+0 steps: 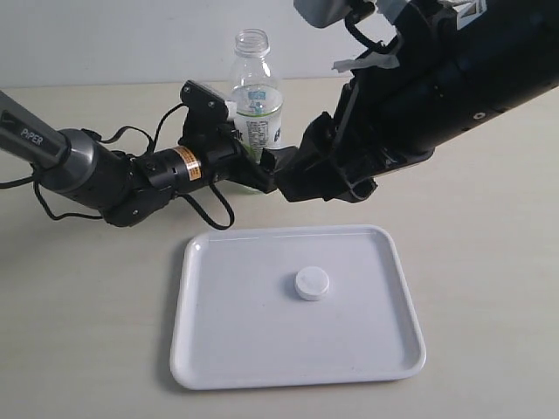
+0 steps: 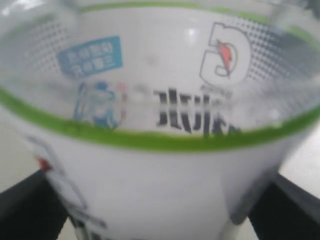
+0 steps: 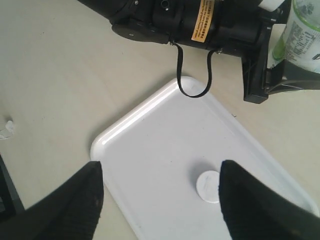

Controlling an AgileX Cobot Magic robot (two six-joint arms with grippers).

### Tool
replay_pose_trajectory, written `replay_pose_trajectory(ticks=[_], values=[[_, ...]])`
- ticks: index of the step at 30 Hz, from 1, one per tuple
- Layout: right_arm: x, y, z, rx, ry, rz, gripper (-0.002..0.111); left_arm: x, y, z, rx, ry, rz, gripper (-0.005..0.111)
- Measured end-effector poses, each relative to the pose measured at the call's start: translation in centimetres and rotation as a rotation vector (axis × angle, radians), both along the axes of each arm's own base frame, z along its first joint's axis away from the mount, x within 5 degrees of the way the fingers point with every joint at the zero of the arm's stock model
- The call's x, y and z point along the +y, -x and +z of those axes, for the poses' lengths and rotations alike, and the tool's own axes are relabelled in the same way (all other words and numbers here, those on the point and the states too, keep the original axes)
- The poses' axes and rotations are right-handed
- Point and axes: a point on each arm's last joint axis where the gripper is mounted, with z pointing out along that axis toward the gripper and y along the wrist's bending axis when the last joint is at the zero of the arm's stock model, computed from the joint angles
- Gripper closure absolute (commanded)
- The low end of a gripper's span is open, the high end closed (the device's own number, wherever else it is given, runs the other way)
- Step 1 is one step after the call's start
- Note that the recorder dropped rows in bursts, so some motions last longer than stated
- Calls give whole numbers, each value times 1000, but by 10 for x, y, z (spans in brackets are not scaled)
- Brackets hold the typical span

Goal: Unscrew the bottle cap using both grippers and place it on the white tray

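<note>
The bottle (image 1: 254, 87) stands upright and uncapped on the table behind the white tray (image 1: 201, 349). The bottle cap (image 1: 312, 284) lies flat on the tray near its middle. My left gripper (image 1: 247, 153) has a finger on either side of the bottle's labelled body. In the left wrist view the bottle (image 2: 160, 100) fills the picture, with dark fingers (image 2: 30, 210) at the corners, and I cannot tell whether they touch it. My right gripper (image 3: 160, 167) hangs open over the tray (image 3: 140, 150) with nothing between its fingers. The cap (image 3: 207, 186) lies beside one finger.
The left arm's black cable loop (image 1: 218, 214) hangs down to the tray's far edge. The bulky right arm (image 1: 437, 96) reaches in from the upper right, close beside the bottle. A small white scrap (image 3: 6, 129) lies on the beige table away from the tray.
</note>
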Motion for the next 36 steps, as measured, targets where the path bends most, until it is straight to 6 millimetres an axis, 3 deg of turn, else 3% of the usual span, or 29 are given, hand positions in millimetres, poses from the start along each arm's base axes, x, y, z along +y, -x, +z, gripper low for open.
replay_pose_trajectory(ticks=[13,21,29,34,36], values=[[0,0,0,3,-1,0,45,17,32,18,32,-43,-2,20],[0,0,0,2,1,1,45,26,52,16,77,-63,-1,20],[0,0,0,2,1,1,45,42,83,25,120,-84,-1,20],[0,1,-1,11,4,7,45,53,108,39,96,-83,-15,31],[0,2,-1,20,7,12,45,58,118,45,68,-86,-27,51]])
